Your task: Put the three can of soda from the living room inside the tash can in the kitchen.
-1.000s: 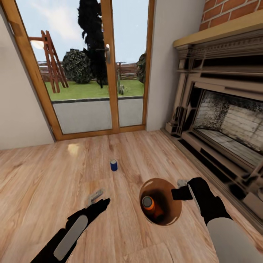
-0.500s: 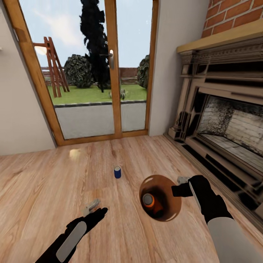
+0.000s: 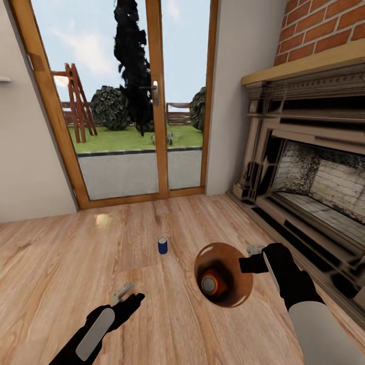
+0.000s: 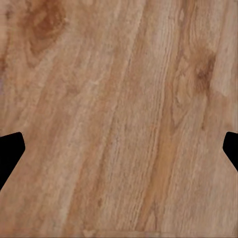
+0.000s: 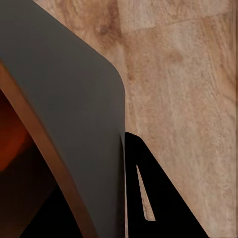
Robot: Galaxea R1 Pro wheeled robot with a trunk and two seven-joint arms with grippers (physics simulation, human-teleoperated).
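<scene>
Glass doors [image 3: 137,101], fireplace [image 3: 309,172], wood floor [image 3: 61,263].

Wood plank floor [image 4: 119,99] is seen close up, pale brown with grain streaks running lengthwise along the boards. A darker knot is visible in the grain at [image 4: 203,74], and a second reddish-brown patch at [image 4: 42,25]. A faint board seam is seen near one edge of the floor. Two black fingertips [image 4: 10,151] of the left gripper [image 4: 119,151] are seen at opposite sides, set wide apart. Bare floor is seen between them; nothing is gripped. No contact between fingertips and floor can be made out.
</scene>
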